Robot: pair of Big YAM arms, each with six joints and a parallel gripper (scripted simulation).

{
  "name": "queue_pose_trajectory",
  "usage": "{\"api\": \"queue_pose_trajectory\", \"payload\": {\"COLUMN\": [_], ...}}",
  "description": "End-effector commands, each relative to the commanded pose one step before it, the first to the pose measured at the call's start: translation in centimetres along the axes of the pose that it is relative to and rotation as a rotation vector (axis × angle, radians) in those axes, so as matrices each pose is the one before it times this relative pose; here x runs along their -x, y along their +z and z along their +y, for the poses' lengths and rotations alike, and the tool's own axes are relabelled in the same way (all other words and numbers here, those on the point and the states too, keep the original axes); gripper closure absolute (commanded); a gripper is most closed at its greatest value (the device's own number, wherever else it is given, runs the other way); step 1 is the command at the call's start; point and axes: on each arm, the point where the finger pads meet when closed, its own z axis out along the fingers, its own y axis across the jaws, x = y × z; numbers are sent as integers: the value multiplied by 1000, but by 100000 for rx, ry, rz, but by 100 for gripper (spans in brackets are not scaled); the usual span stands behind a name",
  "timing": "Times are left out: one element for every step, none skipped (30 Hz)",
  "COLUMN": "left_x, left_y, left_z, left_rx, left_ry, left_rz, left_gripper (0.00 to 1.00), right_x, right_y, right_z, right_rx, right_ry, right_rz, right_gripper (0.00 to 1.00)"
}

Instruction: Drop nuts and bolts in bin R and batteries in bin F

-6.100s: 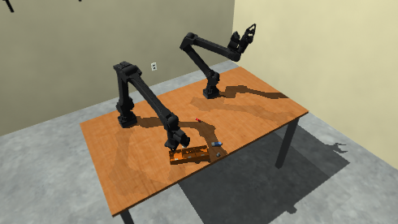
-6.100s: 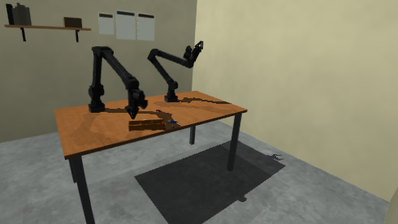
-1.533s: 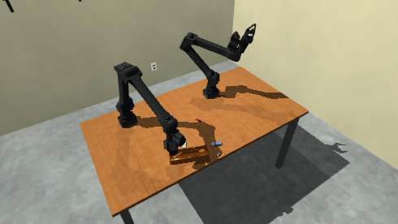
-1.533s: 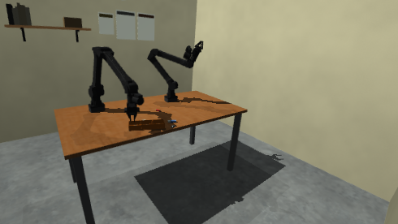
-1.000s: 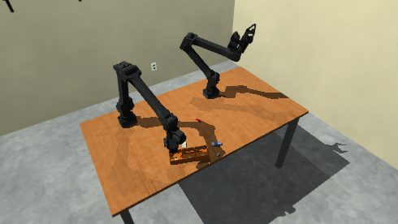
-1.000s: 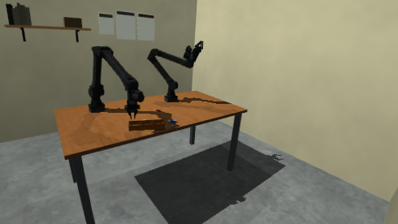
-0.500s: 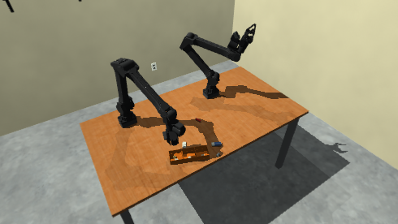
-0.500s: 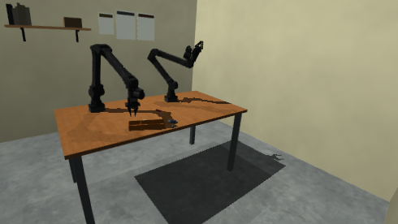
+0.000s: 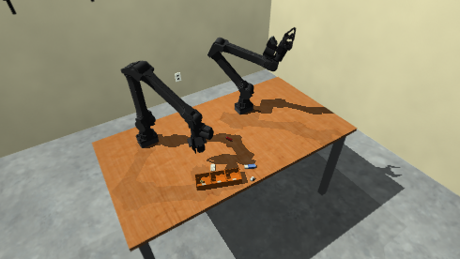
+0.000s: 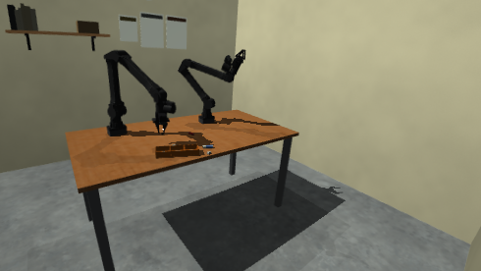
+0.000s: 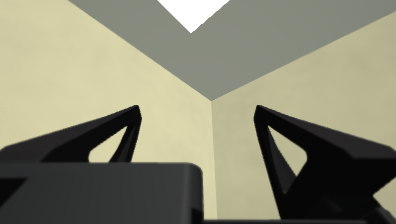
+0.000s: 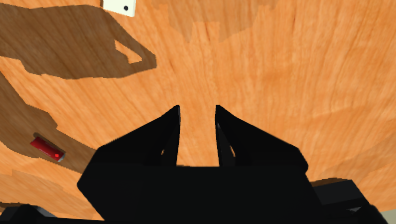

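Observation:
The orange row of bins (image 9: 220,184) (image 10: 177,154) stands near the table's front edge; its letters are too small to read here. My right gripper (image 9: 197,148) (image 10: 160,129) (image 12: 197,111) hangs low over bare table behind the bins, fingers a narrow gap apart with nothing between them. A small red battery (image 9: 229,138) (image 12: 46,148) lies on the table to its side. A white domino (image 9: 212,167) (image 12: 120,6) lies just behind the bins. My left gripper (image 9: 290,33) (image 10: 241,53) (image 11: 197,111) is wide open and empty, raised high toward the wall corner.
A blue and white cylinder (image 9: 251,166) (image 10: 208,146) and a small dark and white piece (image 9: 253,178) (image 10: 209,153) lie by the bins' end near the table edge. The arm bases stand at the back of the table (image 9: 300,127).

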Motion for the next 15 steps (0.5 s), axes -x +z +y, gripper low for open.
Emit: {"api": "queue_pose_trajectory", "payload": {"left_x": [1080,0,0,0,0,0,0,0,0,0,0,0,0,0,0], "left_y": [79,0,0,0,0,0,0,0,0,0,0,0,0,0,0], "left_z": [444,0,0,0,0,0,0,0,0,0,0,0,0,0,0], "left_rx": [584,0,0,0,0,0,0,0,0,0,0,0,0,0,0], "left_ry": [1607,0,0,0,0,0,0,0,0,0,0,0,0,0,0], "left_rz": [-3226,0,0,0,0,0,0,0,0,0,0,0,0,0,0], "left_gripper": [0,0,0,0,0,0,0,0,0,0,0,0,0,0,0], "right_x": [-2409,-834,-834,-834,0,0,-825,-834,-834,-834,-835,-835,-837,-851,-854], "right_y": [-1067,-20,-20,-20,0,0,-21,-21,-21,-21,-21,-22,-22,-22,-22], "right_z": [1368,111,111,111,0,0,105,111,110,110,110,110,108,79,71], "right_rx": [3263,27,27,27,0,0,-22,29,29,29,29,28,17,-101,-135], "right_ry": [3143,1,1,1,0,0,2,1,1,1,1,1,1,1,0], "right_rz": [-3528,60,61,62,0,0,-6,63,64,65,66,67,74,133,142], "right_gripper": [70,70,70,70,70,70,70,70,70,70,70,70,70,70,70]}}
